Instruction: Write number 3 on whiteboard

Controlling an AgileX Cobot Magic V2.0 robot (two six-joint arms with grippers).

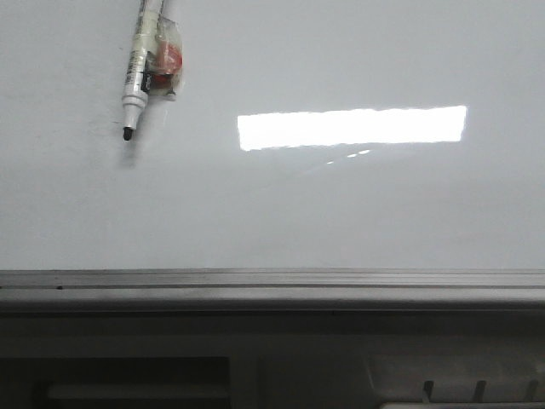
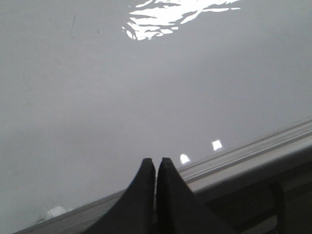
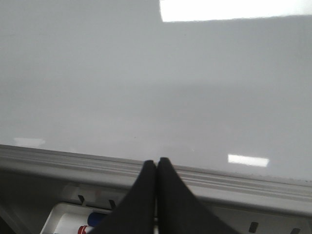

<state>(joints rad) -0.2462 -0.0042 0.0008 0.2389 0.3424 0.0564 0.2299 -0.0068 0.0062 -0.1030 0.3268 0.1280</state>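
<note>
The fingers of both the left gripper (image 2: 156, 165) and right gripper (image 3: 156, 165) are pressed together, empty; the whiteboard (image 1: 341, 213) is unmarked, so the hanging marker (image 1: 140, 60) must be grasped first.

My whiteboard (image 1: 358, 213) is filling about the upper two-thirds of the front view, glossy white-grey and carrying no visible marker line. A bright rectangular glare (image 1: 351, 127) is showing right of centre. A marker (image 1: 141, 64), tip down, is hanging against the upper left, a small red-and-clear packet (image 1: 168, 60) touching its side. A grey rail (image 1: 272, 281) is edging the bottom.
</note>
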